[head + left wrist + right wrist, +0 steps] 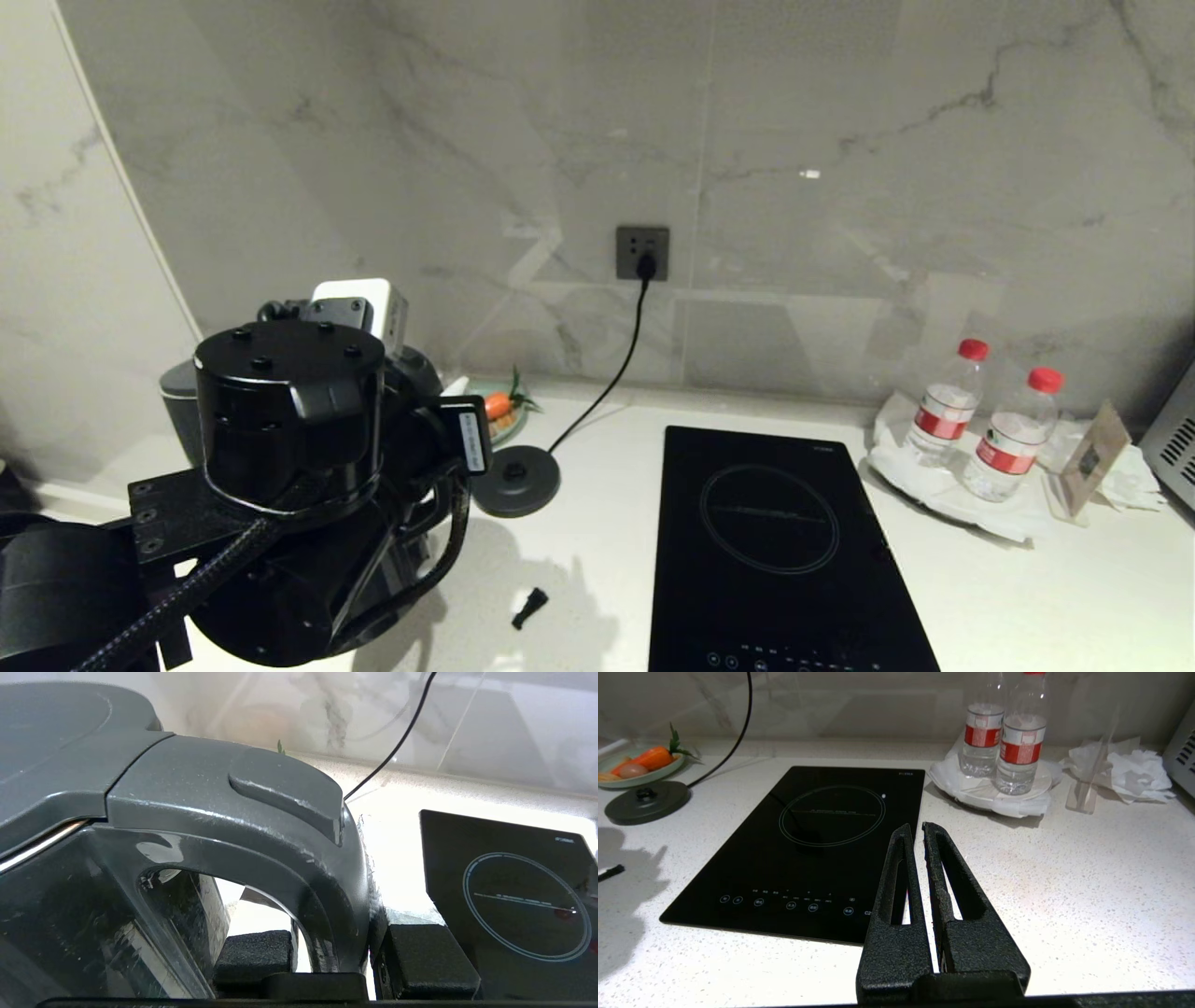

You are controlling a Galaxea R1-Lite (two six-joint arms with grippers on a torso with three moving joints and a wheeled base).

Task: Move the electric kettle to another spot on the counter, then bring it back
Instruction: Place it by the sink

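White speckled stone counter (597, 551) runs full width under the marble wall. On it, roughly centre-right: glossy black glass cooktop panel (775, 541). Far left, mostly hidden behind the left arm in head view: the tall dark glossy electric kettle (93, 896) w/ big loop handle (299, 849). It's upright, long axis vertical, handle side turned toward the cooktop. Can't tell whether its bottom is on the counter or lifted; the arm blocks that.

Key relation: left gripper (334, 956) sits at the handle's vertical bar, one black pad inside the loop, the other on the outer side, w/ the bar squeezed between them. So it's clamped on the handle, and the kettle body lies to the left of the fingers. Left arm is the only one near; any move carries the kettle hanging from that side grip, so I'd judge tilt is the thing to watch.

Flat round dark grey base disc (515, 479) w/ black cord (616, 364) up to the wall socket sits bare, just right of the kettle and arm, between them and the cooktop — prob the return spot.

Right gripper (917, 833) is parked over the counter by the cooktop's front right corner, fingers drawn together w/ only a thin slit, holding nothing, well apart from the kettle.

Smaller: two clear plastic water bottles (980, 420) w/ red caps far right; a small black bit (528, 607) lies on the counter in front.
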